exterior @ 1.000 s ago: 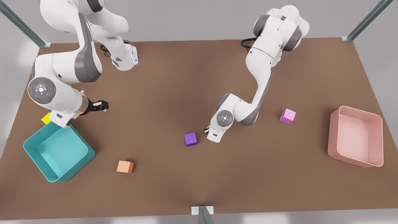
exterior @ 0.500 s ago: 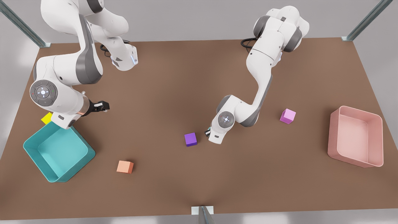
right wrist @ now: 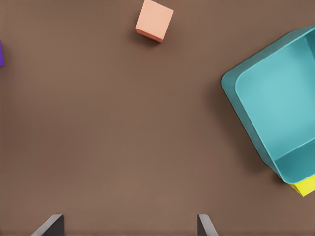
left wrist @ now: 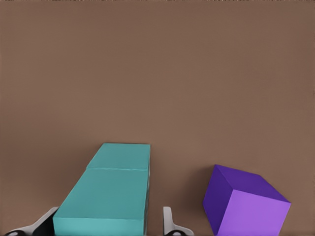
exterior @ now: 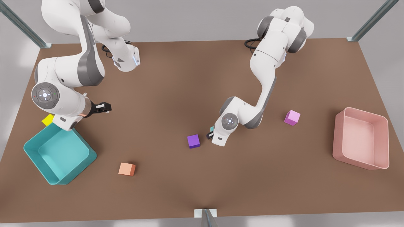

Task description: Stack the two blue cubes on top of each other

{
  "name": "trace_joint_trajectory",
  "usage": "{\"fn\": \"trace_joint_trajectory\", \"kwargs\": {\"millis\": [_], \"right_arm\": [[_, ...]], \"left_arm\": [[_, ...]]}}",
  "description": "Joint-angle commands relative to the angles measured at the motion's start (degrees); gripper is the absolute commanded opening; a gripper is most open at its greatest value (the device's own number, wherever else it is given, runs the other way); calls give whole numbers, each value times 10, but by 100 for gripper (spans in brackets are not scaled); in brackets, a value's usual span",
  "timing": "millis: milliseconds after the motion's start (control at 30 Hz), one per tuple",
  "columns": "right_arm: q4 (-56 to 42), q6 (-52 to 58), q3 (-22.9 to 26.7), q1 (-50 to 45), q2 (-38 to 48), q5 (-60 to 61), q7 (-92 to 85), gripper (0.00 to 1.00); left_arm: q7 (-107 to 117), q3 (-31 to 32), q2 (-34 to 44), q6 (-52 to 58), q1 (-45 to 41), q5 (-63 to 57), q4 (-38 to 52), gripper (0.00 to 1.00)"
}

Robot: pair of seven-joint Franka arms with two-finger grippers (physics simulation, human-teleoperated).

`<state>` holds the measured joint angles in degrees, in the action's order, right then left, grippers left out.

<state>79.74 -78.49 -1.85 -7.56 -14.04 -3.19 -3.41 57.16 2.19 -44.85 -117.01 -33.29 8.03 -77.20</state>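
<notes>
Left gripper (exterior: 210,133) sits low over the middle of the brown bench (exterior: 202,78), just beside the purple cube (exterior: 193,141) on the front view's right. In the left wrist view its fingers (left wrist: 171,223) flank two teal cubes: the upper teal cube (left wrist: 106,200) rests on the lower teal cube (left wrist: 123,156), edges lined up, forming a stack. Fingers sit to either side of the upper cube; contact cannot be told, so grip state is unclear. A sliver of teal (exterior: 212,128) shows at the gripper in the front view. Purple cube stands apart from the stack.

Right gripper (exterior: 101,107) hangs above bare bench at the front view's left, fingers (right wrist: 205,225) spread wide, nothing held; this arm waits. Near it: teal bin (exterior: 60,154), yellow cube (exterior: 47,119) touching the bin's far corner, orange cube (exterior: 127,169). Pink cube (exterior: 292,117) and pink bin (exterior: 361,138) lie at the front view's right.
</notes>
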Motion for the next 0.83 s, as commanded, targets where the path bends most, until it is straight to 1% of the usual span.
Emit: {"fn": "trace_joint_trajectory", "kwargs": {"millis": [0, 200, 333, 400, 433, 467, 500, 533, 567, 600, 633, 800], "right_arm": [[0, 1, 0, 0, 1, 0, -1, 100], [-4, 1, 0, 0, 1, -1, -1, 100], [-5, 1, 1, 0, 1, -1, -2, 100], [-5, 1, 1, 0, 2, -2, -3, 100], [-7, 1, 1, 0, 2, -3, -5, 100], [-8, 1, 1, 0, 2, -3, -6, 100], [-8, 0, 1, 0, 2, -3, -6, 100], [-8, 0, 2, 0, 1, -3, -5, 100], [-9, 0, 2, 0, 1, -3, -6, 100], [-8, 0, 2, 0, 1, -2, -6, 100], [-8, 0, 2, 2, 1, -2, -6, 100], [-8, 0, 2, 3, 1, -2, -6, 100]], "left_arm": [[1, 0, 1, 1, 2, 0, 0, 100], [1, -1, 14, 9, 8, -10, 2, 100], [1, 0, 47, 30, 7, -11, 4, 100], [0, -2, 127, 138, 23, -30, 9, 100], [-4, -4, 172, 256, 39, -32, 44, 100], [-91, -5, 188, 387, 72, -56, 111, 100], [-218, -5, 212, 467, 135, -61, 154, 100], [-361, -4, 238, 507, 166, -98, 153, 100], [-485, 6, 240, 555, 177, -148, 151, 100], [-596, 48, 294, 514, 246, -148, 82, 100], [-597, 50, 305, 456, 247, -128, 45, 100], [-597, 45, 304, 453, 248, -117, 48, 100]]}}
